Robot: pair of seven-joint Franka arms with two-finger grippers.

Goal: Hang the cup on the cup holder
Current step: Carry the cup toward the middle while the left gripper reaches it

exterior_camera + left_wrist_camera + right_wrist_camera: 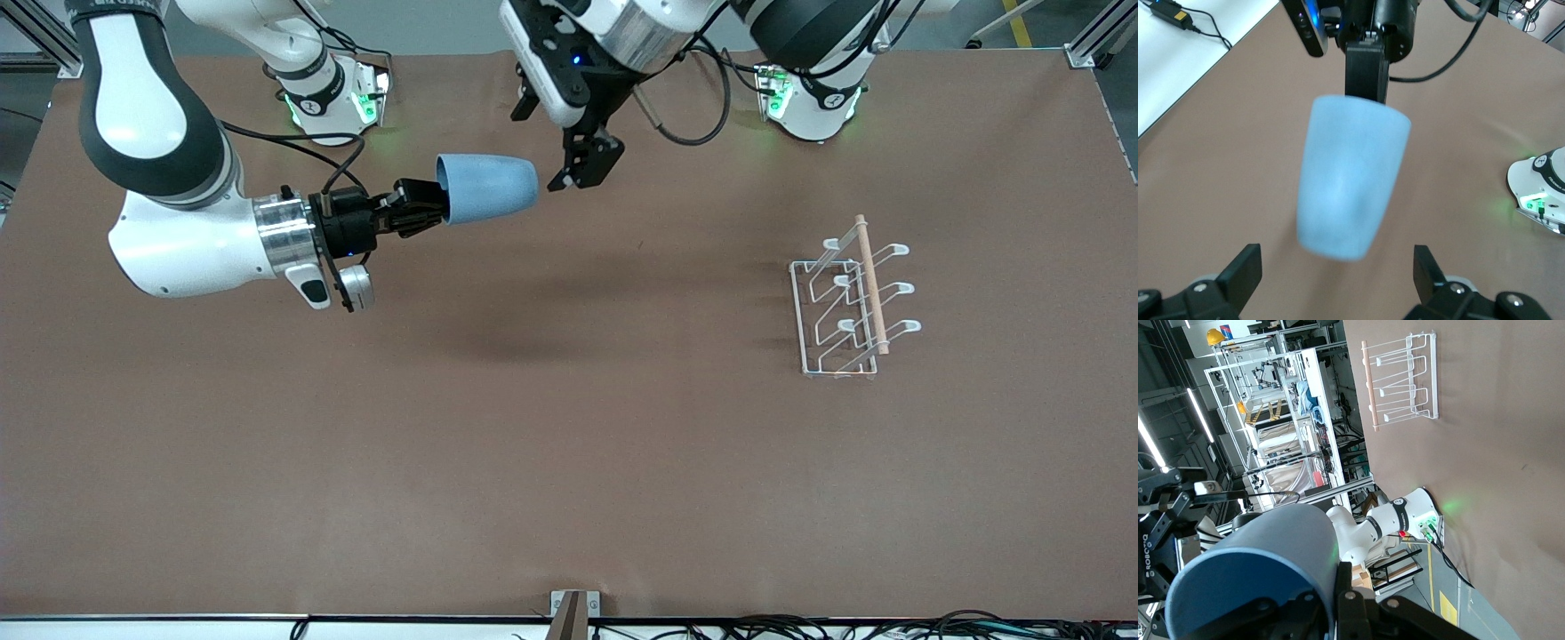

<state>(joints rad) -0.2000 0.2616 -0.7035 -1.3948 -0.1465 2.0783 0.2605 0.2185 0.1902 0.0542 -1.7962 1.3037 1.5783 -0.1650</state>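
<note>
Handover mid-air: keep right gripper (pixel 425 211) clamped on cup (pixel 487 188) rim, ease open-jawed left gripper (pixel 585 169) round base, squeeze, then release, w/ cup holder (pixel 849 302) well apart.

Broad table under a matte brown cloth (pixel 569 462), grey aluminium frame posts (pixel 1098 36) at its corners, metal lab shelving (pixel 1281 420) under ceiling strip lights (pixel 1201 417)

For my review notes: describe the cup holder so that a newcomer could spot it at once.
On the brown table, look toward the left arm's end. The cup holder stands there alone: a white wire rack with looped prongs and a light wooden rod on top.
</note>
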